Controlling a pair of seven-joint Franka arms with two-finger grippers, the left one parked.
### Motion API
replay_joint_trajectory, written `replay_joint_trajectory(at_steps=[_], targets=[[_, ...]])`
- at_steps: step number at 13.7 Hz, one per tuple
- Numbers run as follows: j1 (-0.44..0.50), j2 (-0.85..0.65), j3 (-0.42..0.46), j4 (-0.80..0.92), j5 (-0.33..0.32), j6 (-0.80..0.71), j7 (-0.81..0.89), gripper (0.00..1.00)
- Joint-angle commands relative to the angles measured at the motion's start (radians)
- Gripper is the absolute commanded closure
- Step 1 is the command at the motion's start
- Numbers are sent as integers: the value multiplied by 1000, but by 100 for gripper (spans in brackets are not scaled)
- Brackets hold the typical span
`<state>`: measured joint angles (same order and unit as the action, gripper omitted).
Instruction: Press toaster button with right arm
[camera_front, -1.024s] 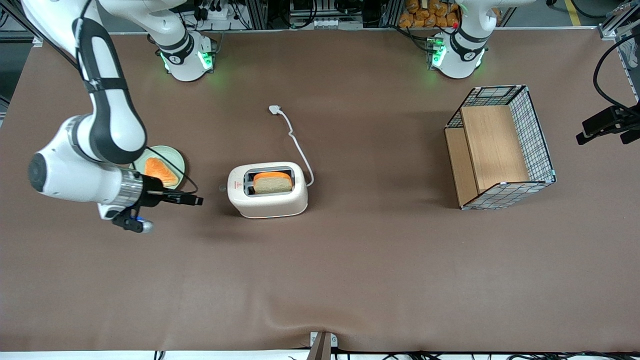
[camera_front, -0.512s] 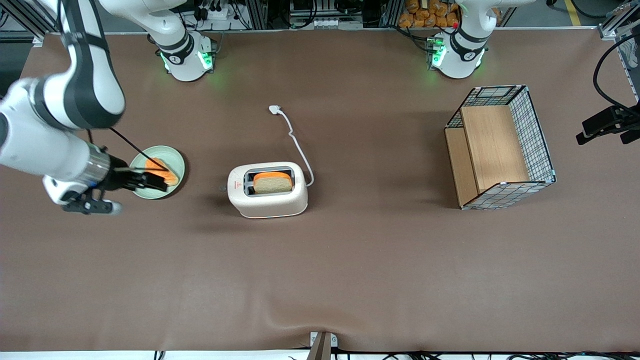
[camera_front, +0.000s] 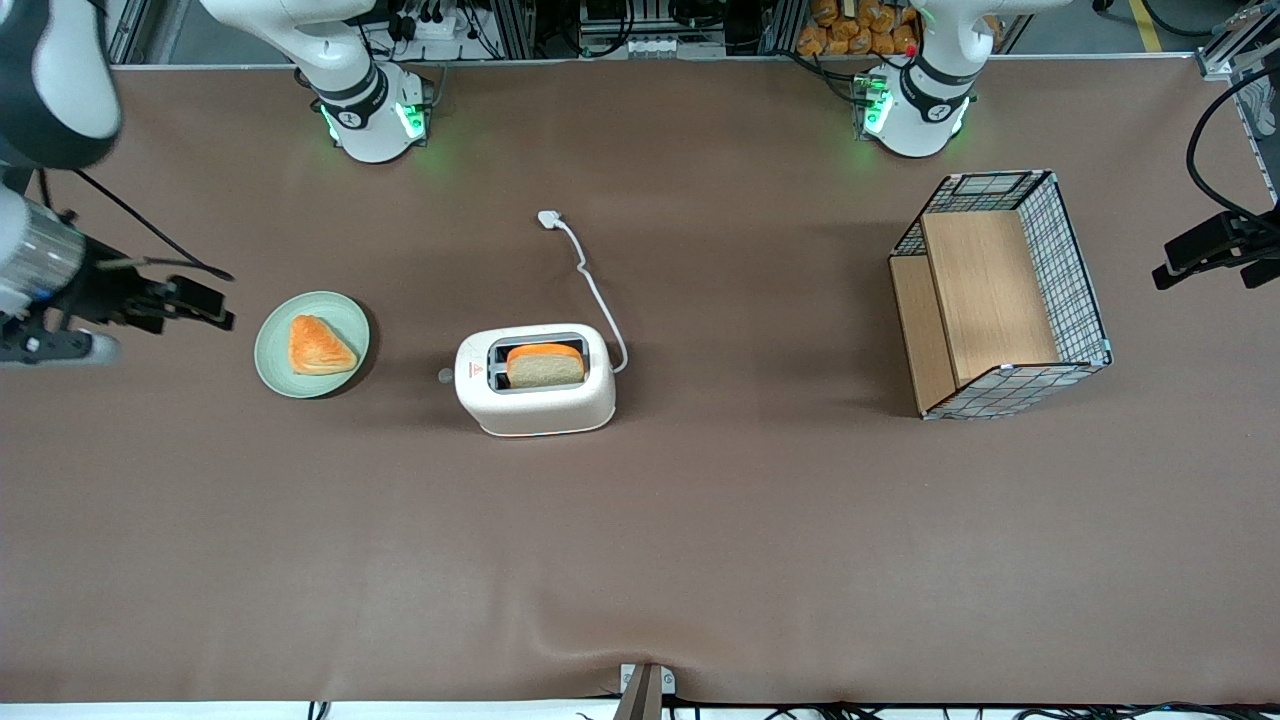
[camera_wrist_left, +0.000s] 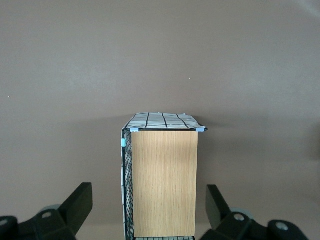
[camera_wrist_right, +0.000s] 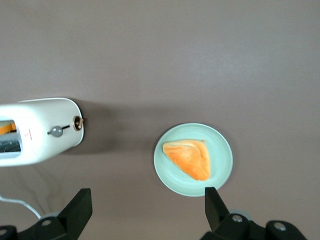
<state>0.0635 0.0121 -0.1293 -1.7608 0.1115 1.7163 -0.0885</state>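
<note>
The cream-white toaster (camera_front: 535, 385) stands mid-table with a slice of bread (camera_front: 545, 365) in one slot. Its small pale-grey button (camera_front: 445, 376) sticks out of the short end that faces the plate. In the right wrist view the toaster (camera_wrist_right: 42, 131) shows end-on with the button (camera_wrist_right: 57, 131) on it. The right arm's gripper (camera_front: 205, 302) is open and empty. It hangs at the working arm's end of the table, with the plate between it and the toaster. In the right wrist view the gripper (camera_wrist_right: 146, 196) has its black fingers (camera_wrist_right: 80, 200) wide apart over bare table.
A pale-green plate (camera_front: 275, 365) with an orange toast triangle (camera_front: 318, 346) lies between gripper and toaster; it also shows in the right wrist view (camera_wrist_right: 220, 172). The white cord and plug (camera_front: 549, 217) trail from the toaster. A wire-and-wood basket (camera_front: 1000, 295) stands toward the parked arm's end.
The right arm has swung away from the toaster, over the plate and out to the working arm's end of the table. Toaster, bread and plate have not moved.
</note>
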Motion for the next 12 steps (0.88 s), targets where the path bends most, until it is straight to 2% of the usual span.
replay_joint_trajectory(at_steps=[1,5,8,12], targets=[[-82,-78,111,0,-67,-73,9,0],[-111,-78,146,101,-76,-179,36,0],[-108,-77,146,127,-75,-216,154,0],[-114,-32,145,223,-76,-230,150,0]])
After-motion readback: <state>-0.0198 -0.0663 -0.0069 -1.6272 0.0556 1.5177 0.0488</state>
